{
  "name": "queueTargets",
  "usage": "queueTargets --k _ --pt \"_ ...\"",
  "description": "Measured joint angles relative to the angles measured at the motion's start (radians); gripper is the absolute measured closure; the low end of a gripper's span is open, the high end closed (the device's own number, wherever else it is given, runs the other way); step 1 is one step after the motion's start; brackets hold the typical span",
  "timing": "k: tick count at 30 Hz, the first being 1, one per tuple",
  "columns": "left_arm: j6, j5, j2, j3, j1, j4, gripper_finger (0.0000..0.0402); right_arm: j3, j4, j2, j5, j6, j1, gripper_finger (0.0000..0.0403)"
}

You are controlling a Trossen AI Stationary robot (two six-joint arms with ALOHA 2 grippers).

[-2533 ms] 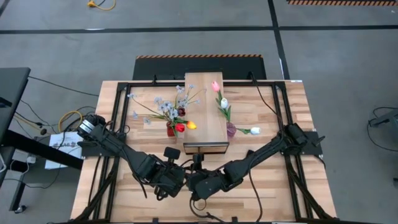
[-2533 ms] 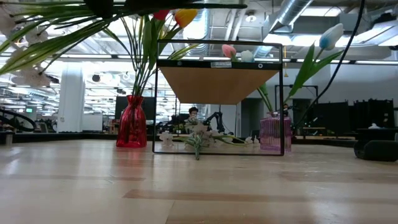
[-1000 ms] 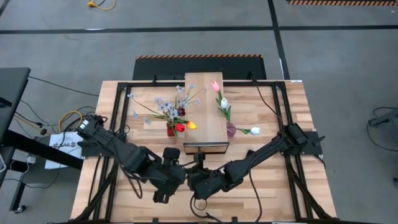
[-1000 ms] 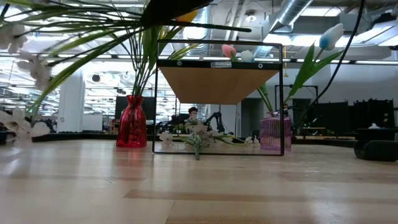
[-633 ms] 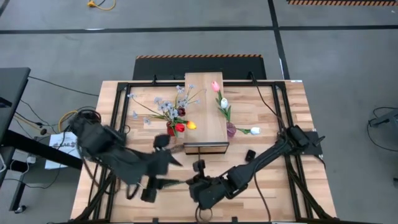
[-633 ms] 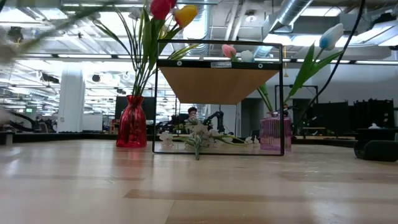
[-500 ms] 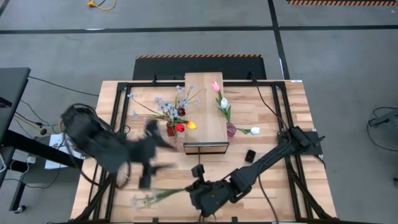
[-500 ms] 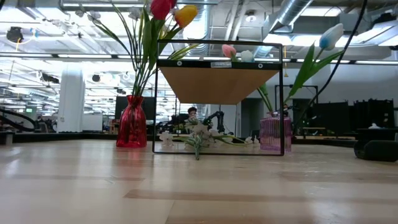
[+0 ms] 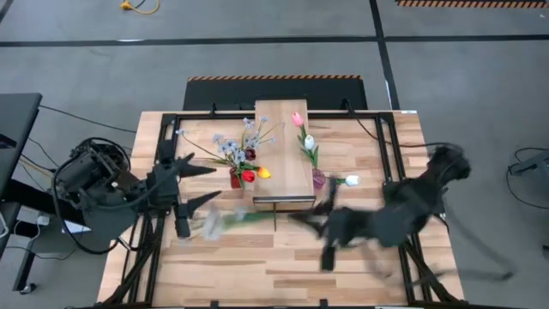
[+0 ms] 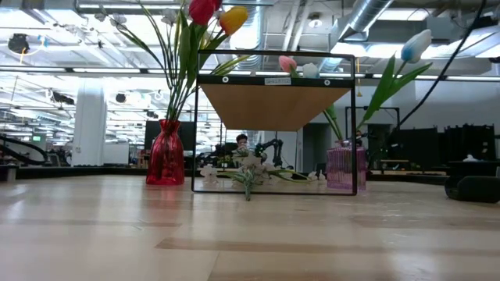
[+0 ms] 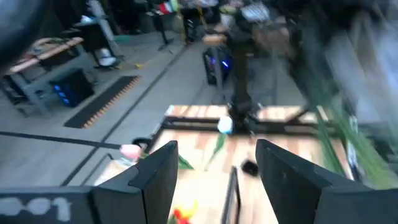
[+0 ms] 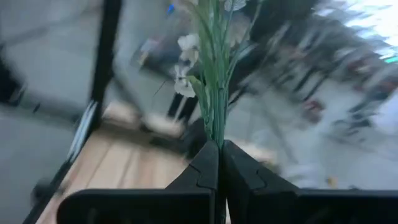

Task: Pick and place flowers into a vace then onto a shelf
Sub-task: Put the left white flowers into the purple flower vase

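Note:
My right gripper [image 9: 296, 215] hovers over the table's middle, just in front of the shelf [image 9: 281, 154], and is shut on a spray of pale blossoms [image 9: 213, 225] with a green stem. My left gripper [image 9: 202, 183] is raised near the table's left side, open with nothing between its fingers [image 11: 217, 163]. A red vase [image 9: 236, 179] with red and yellow tulips and pale sprays stands left of the shelf. A pink vase [image 9: 318, 178] stands on the shelf's right. Pink and white tulips [image 9: 304, 130] stand in the pink vase. My right gripper pinches the spray's green stem [image 12: 216, 138] between its two fingertips. The stem runs on past the fingertips, roughly in line with them, to the blossoms [image 12: 185, 42]. In the high view the spray reaches toward the table's left, lifted clear of the tabletop.
A white tulip [image 9: 351, 180] shows beside the pink vase. In the low view a pale spray [image 10: 248, 176] lies on the table under the shelf's black frame [image 10: 355, 125]. Black rails [image 9: 146, 232] run along the table's sides. The near half of the tabletop [image 9: 257, 275] is bare wood.
Both grippers were together at the table's near edge. My left gripper has drawn away toward the left edge and risen. My right gripper has risen and swung toward the far right, lifting the spray from near the front edge to just before the shelf.

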Motion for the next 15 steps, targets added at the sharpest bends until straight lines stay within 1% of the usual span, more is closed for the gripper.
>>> queueTargets --k 1,3,6,9,15 --pt "-0.012 0.012 0.001 0.0 0.0 -0.02 0.0195 -0.002 0.028 -0.034 0.026 -0.023 -0.001 0.0402" --pt "-0.048 0.003 0.003 -0.002 0.0 -0.068 0.0195 -0.032 0.116 -0.108 0.066 -0.076 -0.012 0.0402" --pt "-0.068 -0.035 0.007 -0.002 0.001 -0.105 0.0195 -0.125 0.293 -0.216 0.083 -0.136 -0.056 0.0402" --pt "-0.07 -0.036 0.008 -0.015 0.0 -0.111 0.0195 -0.288 0.517 -0.333 0.089 -0.187 -0.124 0.0402" --pt "-0.072 -0.042 0.009 -0.067 0.001 -0.109 0.0195 -0.704 0.971 -0.561 0.075 -0.252 -0.291 0.0403"
